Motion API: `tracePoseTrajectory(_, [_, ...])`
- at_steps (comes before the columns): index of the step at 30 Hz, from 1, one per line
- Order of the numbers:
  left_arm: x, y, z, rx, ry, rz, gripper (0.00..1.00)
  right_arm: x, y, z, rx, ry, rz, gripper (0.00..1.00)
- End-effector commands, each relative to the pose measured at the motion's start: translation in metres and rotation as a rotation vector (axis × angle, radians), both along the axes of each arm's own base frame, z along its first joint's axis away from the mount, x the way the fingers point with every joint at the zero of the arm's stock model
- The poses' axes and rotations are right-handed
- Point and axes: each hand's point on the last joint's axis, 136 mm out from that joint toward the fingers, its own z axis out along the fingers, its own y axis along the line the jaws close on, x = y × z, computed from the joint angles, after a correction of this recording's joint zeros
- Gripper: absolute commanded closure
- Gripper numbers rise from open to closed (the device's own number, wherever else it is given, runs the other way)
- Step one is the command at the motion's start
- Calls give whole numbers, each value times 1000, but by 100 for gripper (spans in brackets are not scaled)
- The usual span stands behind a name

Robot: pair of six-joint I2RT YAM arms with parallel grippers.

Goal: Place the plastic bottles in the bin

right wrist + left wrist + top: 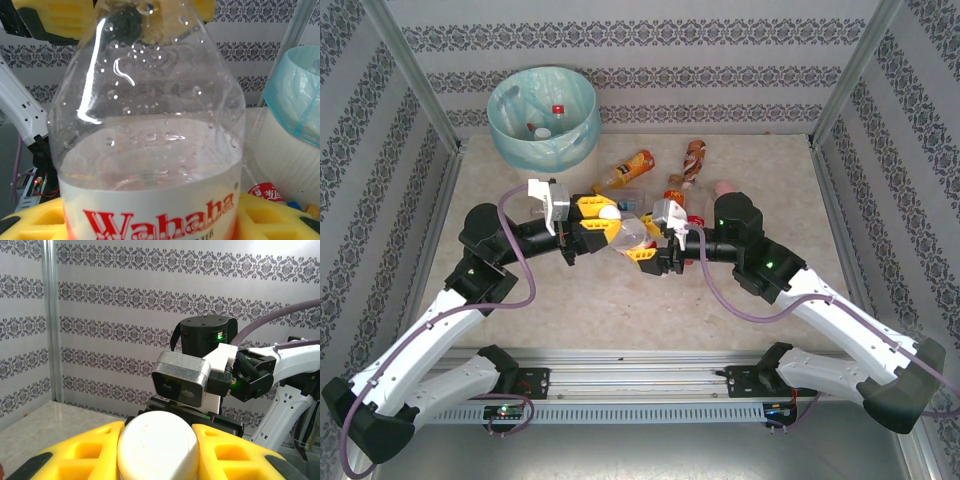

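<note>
Top external, surface: beige marbled tabletop (620,320); grey damask-striped wallpaper walls (650,60) on three sides.
Bin: round bin lined with a pale teal plastic bag (525,152), far-left corner; red-capped bottles inside.
Loose bottles: orange plastic bottle (632,167) and brown plastic bottle (694,158), lying beyond the grippers.
Held item: clear plastic bottle (628,235), red "Wahaha" label, droplets inside; mid-table, tilted cap end up between both grippers.
Left gripper (608,222): yellow fingers pressed against the white cap (157,445) on both sides.
Right gripper (642,238): clamped on the labelled body.
Arms: elbows out, wrists meeting at centre.
</note>
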Motion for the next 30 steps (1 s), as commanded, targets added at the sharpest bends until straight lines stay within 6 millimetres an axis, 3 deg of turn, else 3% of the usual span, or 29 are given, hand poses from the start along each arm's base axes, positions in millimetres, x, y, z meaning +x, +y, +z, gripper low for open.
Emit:
tracePoseTrajectory(1, [-19, 4, 24, -83, -54, -55, 79, -9, 6, 17, 34, -40, 32, 46])
tracePoseTrajectory(4, [-14, 7, 28, -108, -39, -21, 92, -11, 5, 16, 32, -49, 25, 44])
tracePoseTrajectory(6, [-9, 10, 31, -122, -31, 16, 100, -11, 5, 17, 36, -71, 14, 35])
tracePoseTrajectory(8, [-3, 15, 32, -137, -25, 68, 100, -7, 4, 19, 42, -98, -16, 25])
tracePoseTrajectory(11, [5, 24, 34, -150, -39, 148, 100, -7, 3, 24, 41, -159, -34, 17])
tracePoseTrajectory(12, [8, 27, 34, -153, -45, 180, 100, -6, 2, 27, 43, -181, -53, 9])
tracePoseTrajectory(14, [15, 33, 37, -154, -59, 247, 100, -5, -1, 33, 51, -207, -81, 5])
tracePoseTrajectory(21, [48, 66, 67, -109, -149, 555, 100, 17, -15, 54, 85, -213, -256, 3])
tracePoseTrajectory(28, [88, 96, 118, -17, -253, 851, 100, 49, -25, 71, 102, -153, -445, 7])
tracePoseTrajectory(30, [108, 103, 132, 33, -250, 946, 100, 56, -23, 74, 103, -120, -470, 9])
